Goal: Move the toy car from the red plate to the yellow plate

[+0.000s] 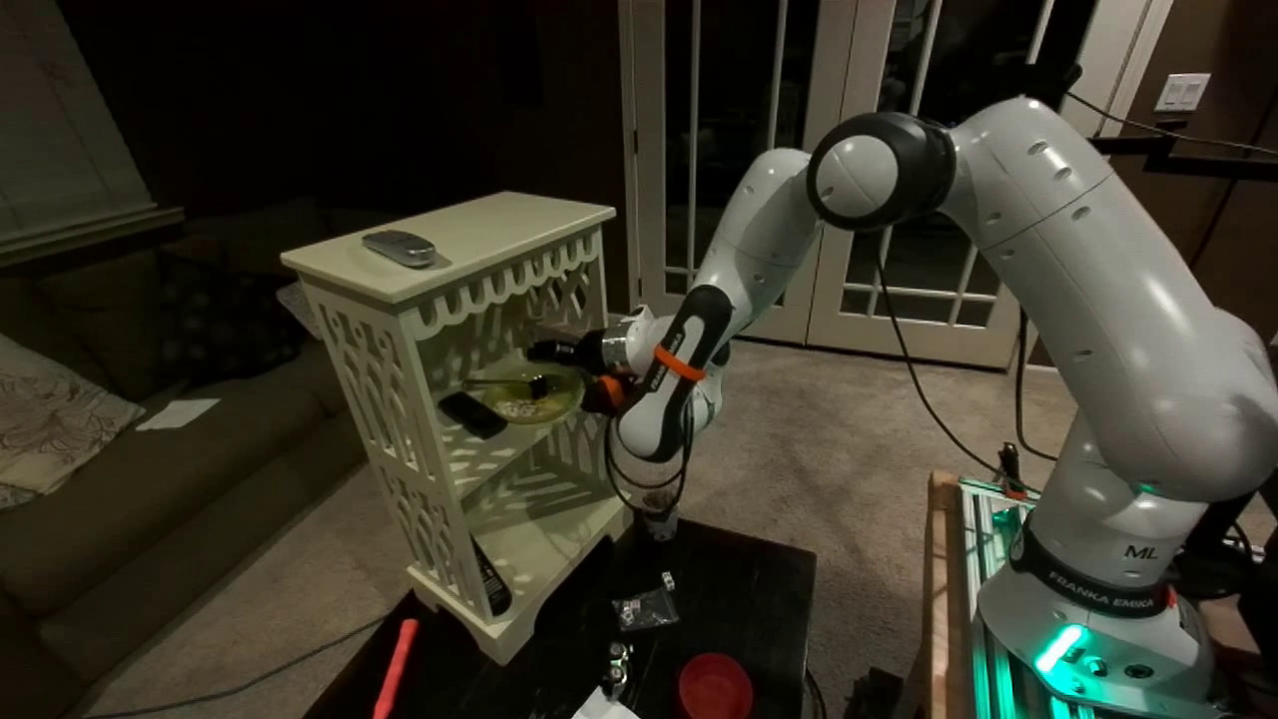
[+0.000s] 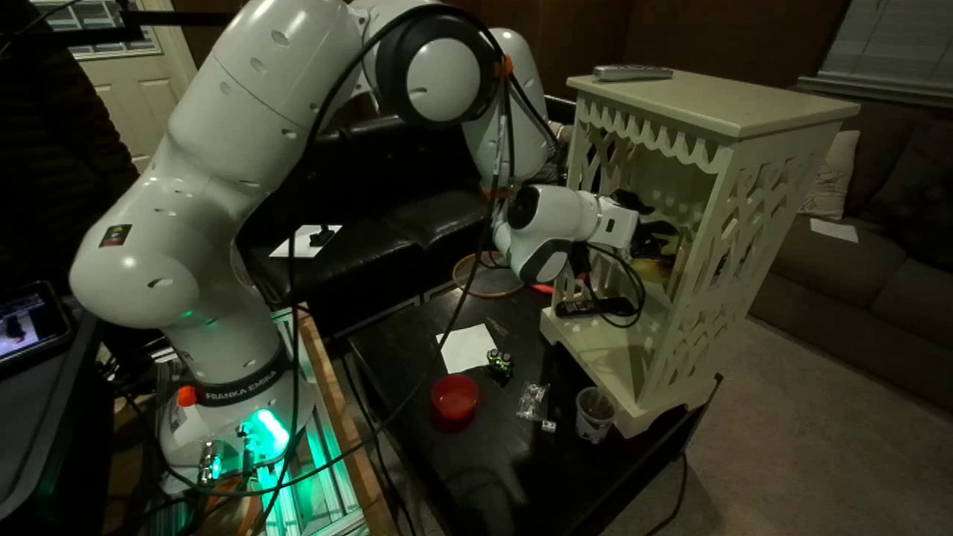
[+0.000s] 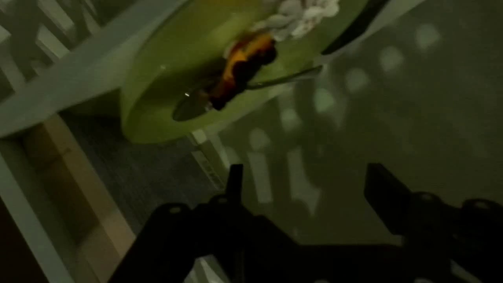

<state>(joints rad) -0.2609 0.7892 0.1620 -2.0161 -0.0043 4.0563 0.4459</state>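
Note:
The yellow plate (image 1: 561, 404) stands on the middle shelf of the white lattice unit. In the wrist view the yellow plate (image 3: 145, 114) holds a spoon (image 3: 190, 108), white pieces (image 3: 290, 19) and an orange and dark object (image 3: 243, 65), perhaps a toy car. The red plate (image 1: 715, 687) is on the black table; nothing shows inside it. It also shows in an exterior view (image 2: 454, 398). A small dark wheeled toy car (image 2: 499, 362) sits on the table beside it. My gripper (image 3: 304, 169) is inside the shelf opening near the yellow plate, fingers apart, nothing between them.
The lattice unit (image 1: 504, 225) surrounds the gripper; a grey remote (image 1: 399, 248) lies on top. A black device (image 1: 472, 414) is beside the yellow plate. The table holds a cup (image 2: 595, 413), plastic bag (image 2: 531, 400), white paper (image 2: 466, 348) and red stick (image 1: 396, 667).

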